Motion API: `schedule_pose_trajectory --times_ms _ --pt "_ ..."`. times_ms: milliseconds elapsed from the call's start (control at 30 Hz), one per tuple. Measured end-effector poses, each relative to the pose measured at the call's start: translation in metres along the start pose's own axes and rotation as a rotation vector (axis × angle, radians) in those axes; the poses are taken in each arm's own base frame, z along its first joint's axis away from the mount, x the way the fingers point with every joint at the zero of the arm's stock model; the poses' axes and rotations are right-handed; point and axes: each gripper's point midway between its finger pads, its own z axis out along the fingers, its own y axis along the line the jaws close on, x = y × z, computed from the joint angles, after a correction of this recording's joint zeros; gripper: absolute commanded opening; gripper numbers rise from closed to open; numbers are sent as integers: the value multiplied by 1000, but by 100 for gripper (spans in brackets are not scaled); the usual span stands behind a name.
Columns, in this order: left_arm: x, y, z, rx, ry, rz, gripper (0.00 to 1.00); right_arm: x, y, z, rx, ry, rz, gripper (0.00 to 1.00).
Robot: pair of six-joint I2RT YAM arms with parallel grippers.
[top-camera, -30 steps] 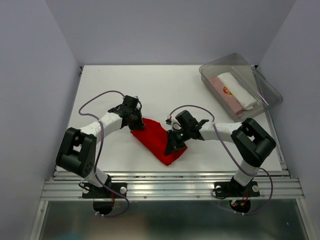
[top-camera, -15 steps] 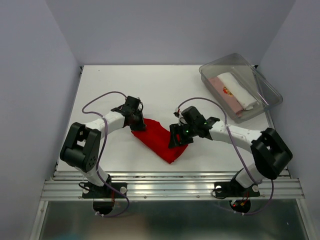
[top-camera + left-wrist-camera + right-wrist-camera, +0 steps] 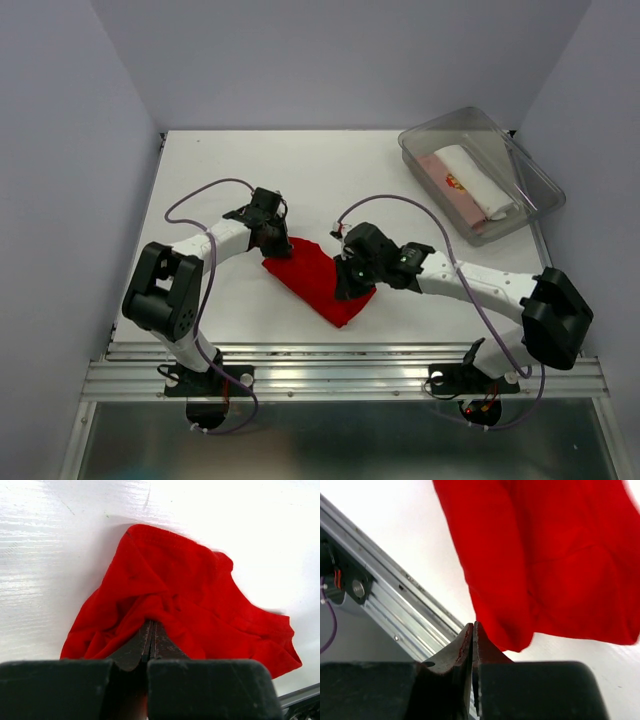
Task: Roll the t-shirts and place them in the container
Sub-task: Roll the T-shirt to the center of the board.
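A white cloth roll point(image 3: 478, 180) and a pale pink cloth roll point(image 3: 440, 182) are stowed in the clear plastic tub point(image 3: 447, 120). The bright red cloth t-shirt point(image 3: 318, 283), not yet rolled, is pinched by the left gripper point(image 3: 151, 625). The right gripper point(image 3: 473, 625) is clenched at its edge.

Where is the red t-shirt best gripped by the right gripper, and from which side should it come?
Probably its near right edge, coming low from the right. The red t-shirt lies as a diagonal band; the left gripper is shut on its far left end, so the edge beside the shut right gripper seems free.
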Motion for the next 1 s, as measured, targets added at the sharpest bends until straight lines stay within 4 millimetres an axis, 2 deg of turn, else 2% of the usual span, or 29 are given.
schedule_pose_trajectory --times_ms 100,333,500,700,833,1000 --pt "1 1 1 -3 4 -1 0 9 -2 12 20 34 0 1" --pt "-1 1 1 -6 0 0 0 25 -43 49 198 92 60 1" --pt "-3 3 3 -21 -8 4 0 22 -48 59 207 65 87 1" --pt "-12 4 0 -52 -23 15 0 22 -52 55 220 40 94 1" --pt "-32 -3 -10 -62 -62 31 0 21 -53 45 238 23 89 1" --pt "-69 -20 -34 -57 -154 56 0 12 -51 23 256 -11 73 1"
